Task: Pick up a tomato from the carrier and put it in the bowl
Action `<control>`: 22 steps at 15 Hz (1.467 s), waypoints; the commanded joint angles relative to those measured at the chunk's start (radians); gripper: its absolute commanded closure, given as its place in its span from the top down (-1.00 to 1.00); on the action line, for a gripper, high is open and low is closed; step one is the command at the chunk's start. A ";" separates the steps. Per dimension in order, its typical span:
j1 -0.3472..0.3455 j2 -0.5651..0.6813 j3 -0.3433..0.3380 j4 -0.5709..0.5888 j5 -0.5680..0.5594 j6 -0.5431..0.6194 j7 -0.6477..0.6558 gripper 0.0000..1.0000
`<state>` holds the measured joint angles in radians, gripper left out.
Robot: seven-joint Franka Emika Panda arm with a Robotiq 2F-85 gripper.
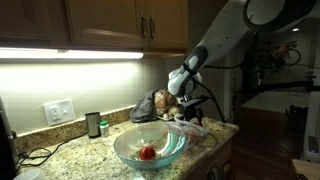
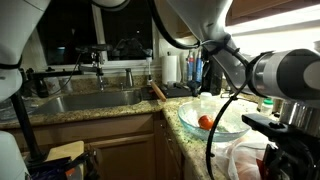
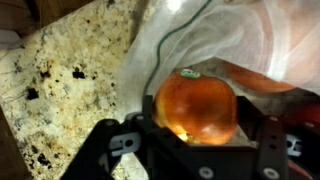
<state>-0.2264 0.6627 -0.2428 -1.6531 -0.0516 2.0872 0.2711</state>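
With another tomato [image 1: 147,152] already in the bowl [image 1: 118,143], the gripper [image 3: 200,122] brackets a tomato [image 3: 195,105] in the carrier [image 1: 197,123], its grip most likely closed on it; lifting and placing remain.

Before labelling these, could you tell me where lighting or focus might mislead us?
Wrist view: the tomato is out of focus and lit orange, the plastic behind it washed out. In an exterior view, the light strip under the cabinets blows out.

A home kitchen: speckled granite countertop [image 1: 80,155], wooden wall cabinets [image 1: 100,20], under-cabinet light strip [image 1: 70,55], steel sink [image 2: 90,100] with faucet [image 2: 98,62].
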 commanded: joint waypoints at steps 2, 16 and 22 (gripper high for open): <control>-0.001 -0.043 -0.003 -0.045 0.003 -0.008 -0.019 0.11; 0.016 -0.126 -0.013 -0.109 -0.021 0.013 -0.010 0.11; 0.035 -0.203 -0.017 -0.172 -0.062 0.035 0.003 0.11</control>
<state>-0.2174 0.5593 -0.2440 -1.7216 -0.0755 2.0918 0.2711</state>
